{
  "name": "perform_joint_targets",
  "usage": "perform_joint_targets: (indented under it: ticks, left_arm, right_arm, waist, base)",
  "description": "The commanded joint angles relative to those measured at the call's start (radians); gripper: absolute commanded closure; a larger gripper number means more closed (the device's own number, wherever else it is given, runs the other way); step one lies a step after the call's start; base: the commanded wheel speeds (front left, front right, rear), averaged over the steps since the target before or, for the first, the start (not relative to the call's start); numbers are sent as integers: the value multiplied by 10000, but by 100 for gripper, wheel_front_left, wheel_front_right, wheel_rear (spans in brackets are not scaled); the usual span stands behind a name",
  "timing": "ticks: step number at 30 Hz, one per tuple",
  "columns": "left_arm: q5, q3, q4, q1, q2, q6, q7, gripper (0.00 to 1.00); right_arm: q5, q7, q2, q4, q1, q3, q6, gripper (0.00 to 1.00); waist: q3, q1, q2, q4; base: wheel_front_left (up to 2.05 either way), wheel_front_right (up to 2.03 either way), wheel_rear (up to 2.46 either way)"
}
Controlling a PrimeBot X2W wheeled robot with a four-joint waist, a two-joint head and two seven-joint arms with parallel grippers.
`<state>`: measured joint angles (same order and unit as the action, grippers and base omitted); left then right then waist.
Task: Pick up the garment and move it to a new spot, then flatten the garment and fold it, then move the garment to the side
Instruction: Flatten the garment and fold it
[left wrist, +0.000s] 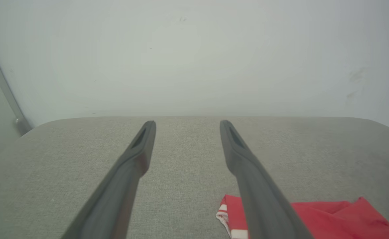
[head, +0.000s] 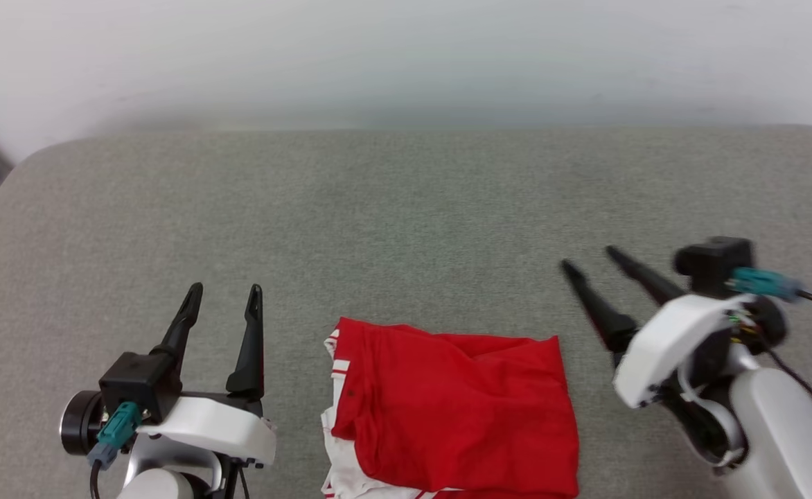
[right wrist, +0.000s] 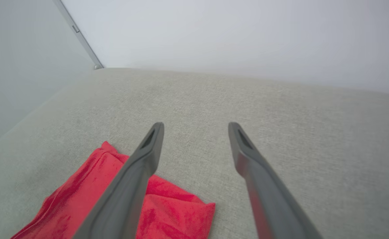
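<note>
**A:** The left claw (head: 226,287) has its two fingers spread with nothing between them, just left of the T-shirt (head: 454,402). The right claw (head: 587,257) is the same: fingers apart, empty, off the shirt's right side and angled inward.

**B:** And the shirt itself?

**A:** It lies at the near edge of the surface (head: 406,208), between the two arms. It's a compact red rectangle, with striped trim (head: 339,365) and white fabric peeking out along its left edge. Neither claw touches it.

**B:** Folded, then, by the look of it. What's left?

**A:** I'd judge the move to the side. To do it well, pinch through all the layers at once, close to a folded edge. One claw on each side would be best, so the stack lifts level. Catch only the top layer and the fold will likely open. A low lift should keep it tidy, because soft fabric sags wherever it's unsupported.

**B:** Is there room to set it down?

**A:** Plenty. The surface is grey woven upholstery with rounded far corners, and open fabric stretches to either side and beyond the shirt. The weave looks slightly rough, so dragging could snag the bottom layer.

**B:** And around it?

**A:** There's a plain pale wall (head: 406,55) behind. At the far left a thin metal strip (left wrist: 2,89) runs up it, and I can't tell what it belongs to.
</note>
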<state>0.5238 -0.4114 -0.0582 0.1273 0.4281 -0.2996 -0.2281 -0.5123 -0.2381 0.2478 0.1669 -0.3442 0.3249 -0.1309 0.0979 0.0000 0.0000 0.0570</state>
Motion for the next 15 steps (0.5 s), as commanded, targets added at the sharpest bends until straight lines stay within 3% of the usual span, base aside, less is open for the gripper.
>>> perform_joint_targets:
  ticks: [1, 9, 15]
  left_arm:
    - [35, 54, -2, -100, 2, -49, -73, 0]
    - [-36, 316, 9, -525, 50, -302, -217, 0]
    - [-158, 485, -78, -928, 264, -539, -240, 0]
  right_arm:
    - [240, 254, -56, -103, 229, -339, 2, 0]
    - [2329, 1872, -612, -1423, 1666, -3118, 4, 0]
    - [2918, 2052, -1077, -2391, 2795, -3544, 4, 0]
  waist:
    - [-165, 0, 0, -191]
    - [-623, 0, 0, -670]
    - [-1069, 0, 0, -893]
  base:
    - [0, 0, 0]
    - [0, 0, 0]
    - [0, 0, 0]
